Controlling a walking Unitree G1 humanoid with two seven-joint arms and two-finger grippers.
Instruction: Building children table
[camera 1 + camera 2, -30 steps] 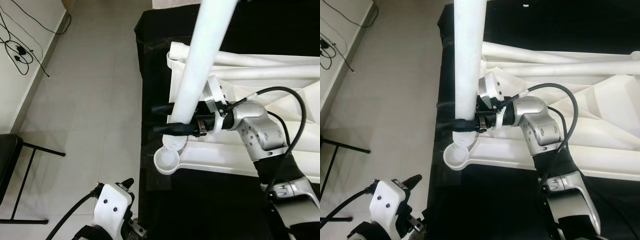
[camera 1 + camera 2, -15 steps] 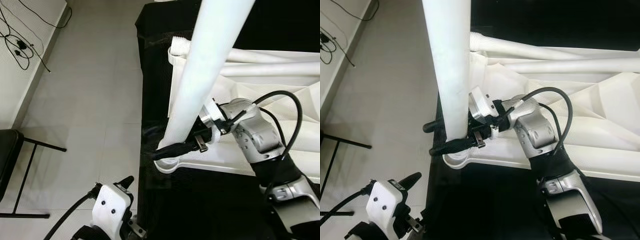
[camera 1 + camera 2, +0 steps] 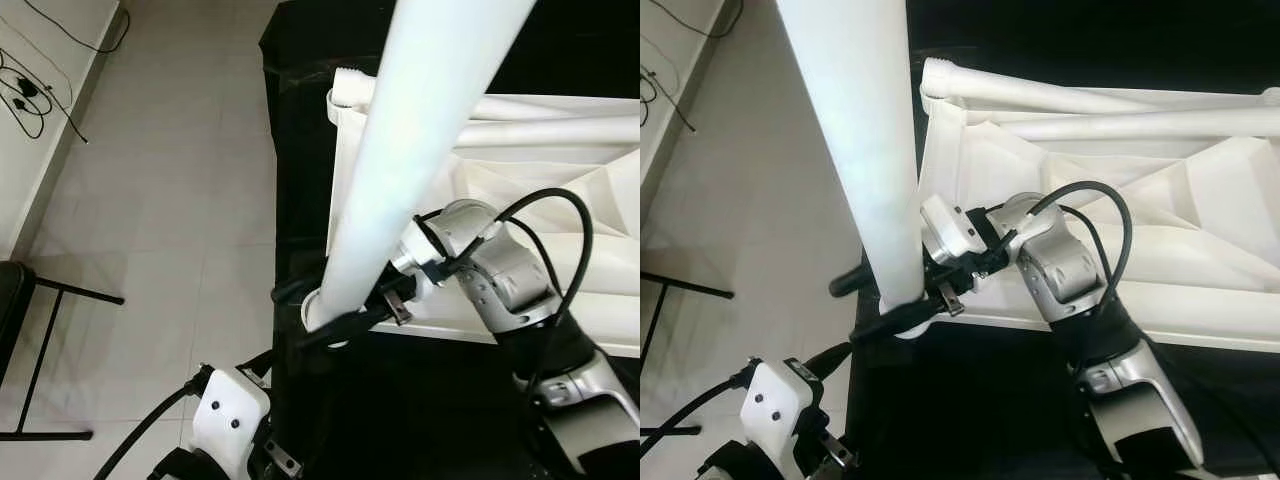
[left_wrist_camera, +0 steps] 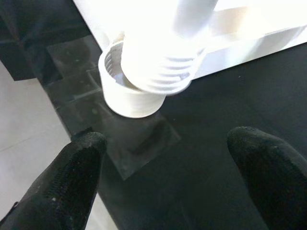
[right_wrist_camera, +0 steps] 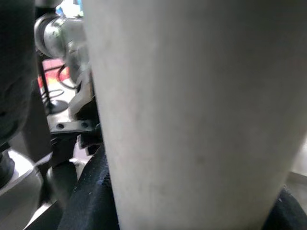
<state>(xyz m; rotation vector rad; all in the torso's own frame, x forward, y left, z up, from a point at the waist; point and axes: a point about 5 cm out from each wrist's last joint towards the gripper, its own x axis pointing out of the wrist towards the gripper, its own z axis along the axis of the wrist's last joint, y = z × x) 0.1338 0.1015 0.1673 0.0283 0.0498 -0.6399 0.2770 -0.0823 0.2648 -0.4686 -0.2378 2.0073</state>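
On the far left, a dark chair (image 3: 15, 300) stands on the pale floor (image 3: 160, 200), and some cables (image 3: 30, 90) lie by the wall. Down low on the left, the left gripper (image 4: 165, 179) hangs by the edge of the bench (image 3: 300, 120), which has a black cover. Its two black fingers are spread apart and hold nothing. It looks at the white socket (image 4: 127, 93) from close by. The socket is a round cup at the near left corner of the white table top (image 3: 1160, 190), which lies upside down on the bench. The long white table leg (image 3: 400, 170) stands tall and leans a bit. Its ridged screw end sits at the socket mouth, tipped a little to one side. The right gripper (image 3: 335, 310) is clenched around the leg just above the screw end, one finger on each side. More white legs (image 3: 1090, 100) lie along the far edge of the top. The step now looks like fitting the leg into the socket. Next, I think the leg must be stood up straight over the cup, then pushed down and turned so the ridges catch. One second ago the screw end hung above the cup. Now it has come down to meet it, and the right gripper has moved toward the near side at about the same height.
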